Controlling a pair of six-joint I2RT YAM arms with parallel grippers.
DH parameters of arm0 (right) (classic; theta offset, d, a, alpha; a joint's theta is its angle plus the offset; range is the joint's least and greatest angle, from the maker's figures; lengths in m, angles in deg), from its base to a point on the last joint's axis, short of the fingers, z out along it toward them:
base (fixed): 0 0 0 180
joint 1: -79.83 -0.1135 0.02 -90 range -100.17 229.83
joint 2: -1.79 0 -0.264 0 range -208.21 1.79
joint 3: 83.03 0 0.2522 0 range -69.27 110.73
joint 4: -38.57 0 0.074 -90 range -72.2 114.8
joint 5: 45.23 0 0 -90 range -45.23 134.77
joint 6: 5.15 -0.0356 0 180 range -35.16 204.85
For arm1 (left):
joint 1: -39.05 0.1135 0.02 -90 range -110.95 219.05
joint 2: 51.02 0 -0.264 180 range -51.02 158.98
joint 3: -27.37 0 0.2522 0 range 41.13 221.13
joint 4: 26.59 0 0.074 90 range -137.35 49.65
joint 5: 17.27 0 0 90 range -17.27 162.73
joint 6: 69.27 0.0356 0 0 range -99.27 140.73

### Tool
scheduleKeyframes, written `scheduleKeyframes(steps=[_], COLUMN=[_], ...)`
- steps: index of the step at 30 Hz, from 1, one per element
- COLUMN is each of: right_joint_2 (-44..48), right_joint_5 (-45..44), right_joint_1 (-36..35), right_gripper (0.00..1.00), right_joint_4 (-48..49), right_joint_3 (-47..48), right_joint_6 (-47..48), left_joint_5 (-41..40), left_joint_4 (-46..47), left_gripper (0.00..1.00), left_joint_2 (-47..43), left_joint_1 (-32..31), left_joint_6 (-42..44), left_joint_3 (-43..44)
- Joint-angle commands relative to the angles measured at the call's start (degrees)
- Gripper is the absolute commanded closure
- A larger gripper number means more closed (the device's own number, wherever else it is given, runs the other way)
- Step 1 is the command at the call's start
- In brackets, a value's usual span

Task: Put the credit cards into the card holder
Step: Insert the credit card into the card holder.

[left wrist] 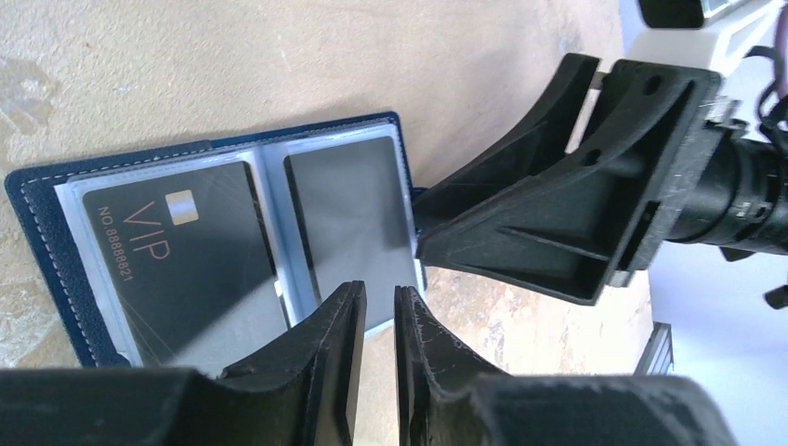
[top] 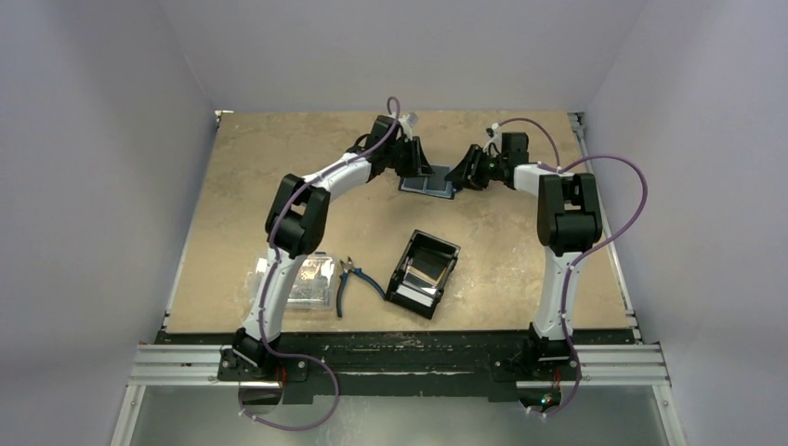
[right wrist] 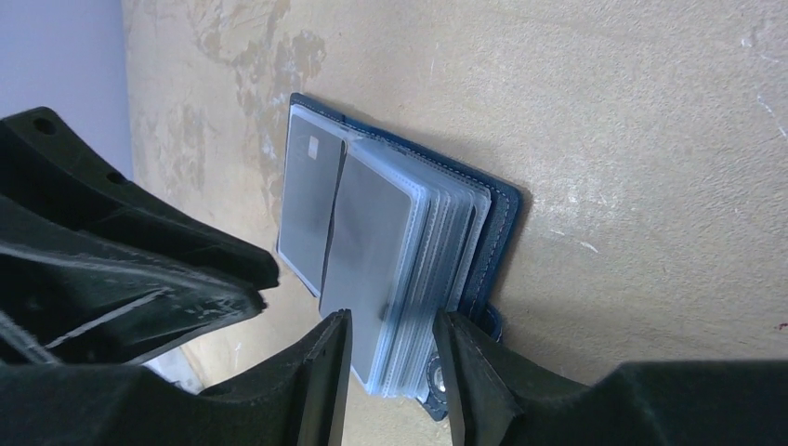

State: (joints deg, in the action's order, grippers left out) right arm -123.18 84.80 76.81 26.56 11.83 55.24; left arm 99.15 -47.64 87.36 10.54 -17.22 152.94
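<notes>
On tan desk (top: pixel 279 177), beyond black open-topped tray (top: pixel 437 239), lying open: navy blue folding card holder (top: pixel 429 183). Pinching its floppy, slick clear sleeves (right wrist: pixel 437 242) in half-open right claw (right wrist: pixel 392 325); left claw (left wrist: pixel 379 293) nearly closed, empty. Likely gripping better by stiffer cover.

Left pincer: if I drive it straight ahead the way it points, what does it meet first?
Most likely the card holder, at the plain dark card in its sleeve, just past the tips of the left pincer; its height above that is unclear.

Top camera: high, behind, looks down over whole bench (top: pixel 279 177). Wrist cameras: close, opposite sides, both on open card holder (left wrist: pixel 32 204).
</notes>
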Motion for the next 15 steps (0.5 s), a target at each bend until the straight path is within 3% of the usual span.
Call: scheduleKeyframes(steps=[1,15], right_joint_2=[3.50,5.01], right_joint_5=[0.82,0.31], right_joint_1=[0.21,0.10], right_gripper=[0.54,0.49], right_joint_4=[0.77,1.32], right_joint_3=[-0.48,-1.12], right_joint_6=[-0.27,0.24], left_joint_5=[0.90,-0.40], left_joint_4=[1.93,2.18], left_gripper=[0.79,0.97], left_joint_2=[1.75,4.32], left_joint_1=[0.38,1.61], left_joint_6=[-0.45,-0.20], left_joint_3=[0.97,-1.13])
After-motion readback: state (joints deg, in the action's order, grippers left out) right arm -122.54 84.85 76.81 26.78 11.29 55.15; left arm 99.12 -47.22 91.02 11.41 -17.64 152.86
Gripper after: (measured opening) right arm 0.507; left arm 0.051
